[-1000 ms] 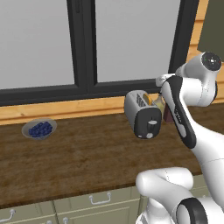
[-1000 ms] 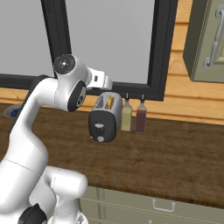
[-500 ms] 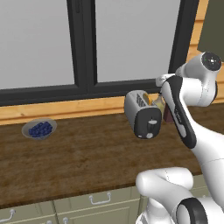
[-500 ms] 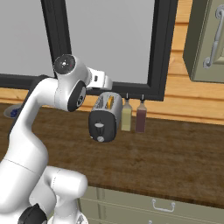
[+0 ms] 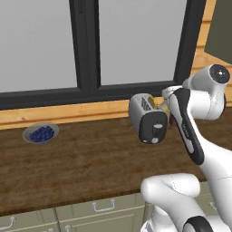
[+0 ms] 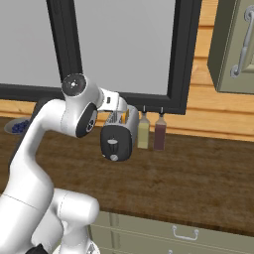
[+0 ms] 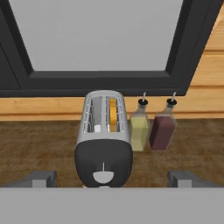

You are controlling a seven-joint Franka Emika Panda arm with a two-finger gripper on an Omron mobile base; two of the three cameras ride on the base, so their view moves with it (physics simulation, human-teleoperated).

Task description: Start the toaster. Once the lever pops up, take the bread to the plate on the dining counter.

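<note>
The surface (image 7: 43,144), dark wood grain, was seen to carry the toaster (image 7: 104,140) below the window, two bottles (image 7: 151,129) just beside it. The toaster was judged rigid, smooth-sided and fairly heavy, best worked at the black end panel facing the arm, where a lever would be pressed down; the lever itself could not be made out. The bread (image 7: 113,114) was seen standing in one slot, judged light, stiff and crumbly, to be pinched across its flat faces. The end effector (image 7: 111,178) was held fully apart, empty, just before the toaster.
</note>
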